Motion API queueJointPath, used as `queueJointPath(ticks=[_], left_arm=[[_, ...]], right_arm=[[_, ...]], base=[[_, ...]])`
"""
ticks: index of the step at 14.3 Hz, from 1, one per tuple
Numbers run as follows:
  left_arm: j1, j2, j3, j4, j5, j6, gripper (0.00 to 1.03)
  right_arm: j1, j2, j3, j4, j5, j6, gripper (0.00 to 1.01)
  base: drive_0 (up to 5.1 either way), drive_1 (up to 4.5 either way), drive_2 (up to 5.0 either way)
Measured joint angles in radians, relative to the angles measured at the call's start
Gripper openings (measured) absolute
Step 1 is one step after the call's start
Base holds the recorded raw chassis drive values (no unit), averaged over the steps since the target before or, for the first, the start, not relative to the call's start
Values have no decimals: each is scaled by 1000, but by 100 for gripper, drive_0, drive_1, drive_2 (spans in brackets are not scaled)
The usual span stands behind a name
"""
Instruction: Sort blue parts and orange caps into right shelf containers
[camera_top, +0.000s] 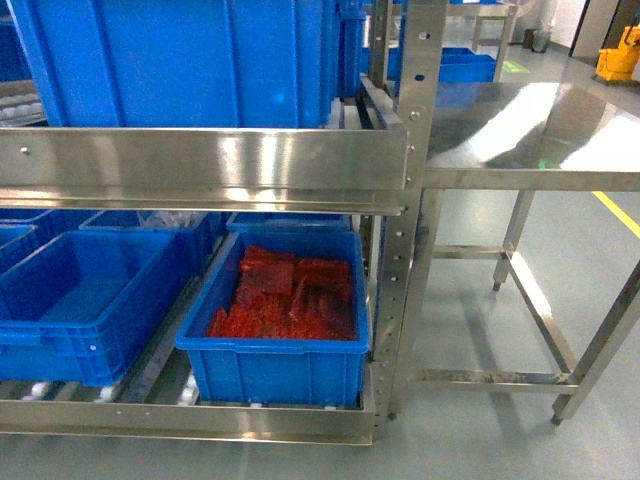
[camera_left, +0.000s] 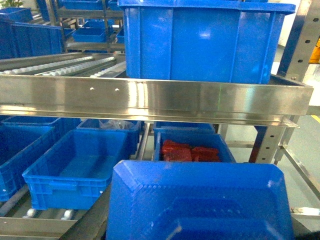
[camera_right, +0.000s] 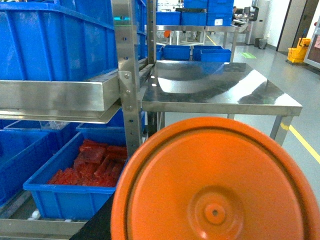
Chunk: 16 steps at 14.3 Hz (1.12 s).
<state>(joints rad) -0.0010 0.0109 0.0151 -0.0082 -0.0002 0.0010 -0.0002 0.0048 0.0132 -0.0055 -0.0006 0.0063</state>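
Left wrist view, lower centre: blue part (camera_left: 200, 200) fills the foreground, presumably carried; left end effector itself hidden, grip undeterminable. Head view, lower centre: crate (camera_top: 275, 370) of red pieces on lower shelf. Right wrist view, bottom: orange cap (camera_right: 215, 185), right end effector likewise unseen. Advice: clear the shelf rail (camera_top: 200, 165) before lowering.

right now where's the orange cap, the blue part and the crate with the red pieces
orange cap (camera_right: 215, 185), right wrist view, in the foreground.
blue part (camera_left: 200, 200), left wrist view, in the foreground.
crate with red pieces (camera_top: 275, 370), head view, on the lower shelf.
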Motion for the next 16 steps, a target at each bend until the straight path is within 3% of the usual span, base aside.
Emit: queueJointPath(ticks=[16], left_arm=[[0, 0, 0, 1, 0, 0, 44]], right_arm=[[0, 0, 0, -2, 0, 0, 44]], base=[[-502, 235, 235]])
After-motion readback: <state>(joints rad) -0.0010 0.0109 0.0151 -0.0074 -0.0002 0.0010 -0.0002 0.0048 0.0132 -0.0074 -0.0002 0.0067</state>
